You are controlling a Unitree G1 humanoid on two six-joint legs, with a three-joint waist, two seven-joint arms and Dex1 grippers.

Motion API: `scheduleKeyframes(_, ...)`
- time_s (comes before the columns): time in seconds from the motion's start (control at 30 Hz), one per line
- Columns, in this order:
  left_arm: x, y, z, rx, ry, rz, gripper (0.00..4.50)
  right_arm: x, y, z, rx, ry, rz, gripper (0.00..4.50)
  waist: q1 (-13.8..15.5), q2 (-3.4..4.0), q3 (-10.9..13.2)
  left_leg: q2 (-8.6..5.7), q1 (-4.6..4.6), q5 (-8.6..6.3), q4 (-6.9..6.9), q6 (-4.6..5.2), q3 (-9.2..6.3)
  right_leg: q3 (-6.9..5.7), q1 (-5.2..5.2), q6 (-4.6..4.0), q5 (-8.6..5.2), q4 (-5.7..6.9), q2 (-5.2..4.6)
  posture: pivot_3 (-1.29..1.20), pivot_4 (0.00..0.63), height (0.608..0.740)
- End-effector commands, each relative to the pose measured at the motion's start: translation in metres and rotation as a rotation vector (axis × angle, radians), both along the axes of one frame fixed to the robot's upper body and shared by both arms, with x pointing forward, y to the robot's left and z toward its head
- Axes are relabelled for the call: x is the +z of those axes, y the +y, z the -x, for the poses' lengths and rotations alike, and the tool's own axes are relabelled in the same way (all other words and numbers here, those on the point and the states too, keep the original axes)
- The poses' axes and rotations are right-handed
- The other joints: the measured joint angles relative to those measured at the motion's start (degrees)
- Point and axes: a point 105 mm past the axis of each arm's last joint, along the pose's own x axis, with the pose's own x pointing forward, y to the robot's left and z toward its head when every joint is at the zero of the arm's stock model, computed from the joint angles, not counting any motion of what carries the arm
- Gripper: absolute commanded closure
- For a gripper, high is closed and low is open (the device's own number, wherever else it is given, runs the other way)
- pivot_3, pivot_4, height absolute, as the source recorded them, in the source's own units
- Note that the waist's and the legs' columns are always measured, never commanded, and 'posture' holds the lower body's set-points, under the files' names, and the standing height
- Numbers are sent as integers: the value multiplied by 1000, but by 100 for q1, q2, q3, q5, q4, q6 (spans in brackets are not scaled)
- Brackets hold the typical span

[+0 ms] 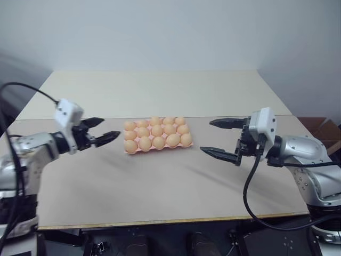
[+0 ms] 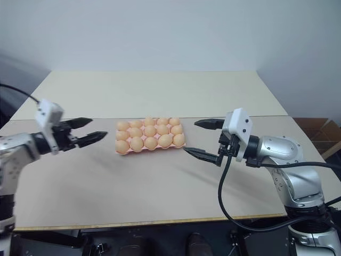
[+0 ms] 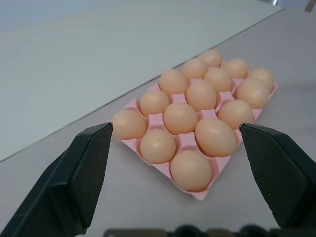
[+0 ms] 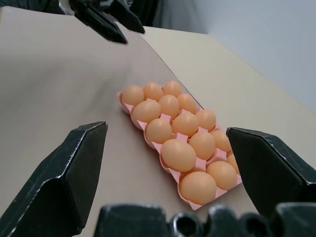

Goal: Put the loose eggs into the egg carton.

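Nearest, the right hand (image 1: 219,138) and the left hand (image 1: 101,130) hover over the tabletop (image 1: 160,186), both spread wide and holding nothing. Between them, mid-tabletop, lies the egg carton (image 1: 157,149) — its long axis runs side to side, skewed slightly. Eggs (image 1: 158,142) fill every cup visible, pointing up; the pink tray is mostly hidden beneath them.
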Motion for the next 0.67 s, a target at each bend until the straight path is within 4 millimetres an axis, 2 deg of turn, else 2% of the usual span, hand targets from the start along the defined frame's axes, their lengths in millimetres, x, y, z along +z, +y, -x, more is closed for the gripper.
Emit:
scheduleKeyframes(0.03, 20, 11, 28, -36, -94, -12, 29, 12, -5, 2, -1, -52, -8, 0, -14, 0, 0, 0, 1, 0, 0, 0, 1, 0, 1, -1, 0, 0, -1, 0, 150, 740)
scheduleKeyframes(0.17, 7, 22, 53, -7, -63, -43, 29, 7, -9, 0, -20, -30, -11, 0, -27, 0, 0, 2, 2, 0, -2, 0, 4, 1, -1, -3, -1, -1, -3, 0, 150, 740)
scheduleKeyframes(0.37, -10, 13, 88, 8, -21, -11, 29, -3, -21, 0, -58, 33, -18, 0, 19, 0, 0, 3, 1, -1, 0, -1, 4, 0, -1, -30, -19, -2, -9, 0, 150, 740)
scheduleKeyframes(0.5, -16, 10, 102, 51, 17, 15, 29, -4, -22, -2, -63, 45, -16, 0, 15, 0, 0, 6, 7, -1, -1, -1, 6, 2, 1, -35, -23, -1, -4, 0, 150, 740)
scheduleKeyframes(0.67, -15, 9, 109, 69, 37, 36, 29, -5, -20, -3, -52, 55, -11, 0, 17, 0, 0, 5, 7, -1, -2, -1, 6, 2, 0, -35, -24, -1, -2, 0, 150, 740)
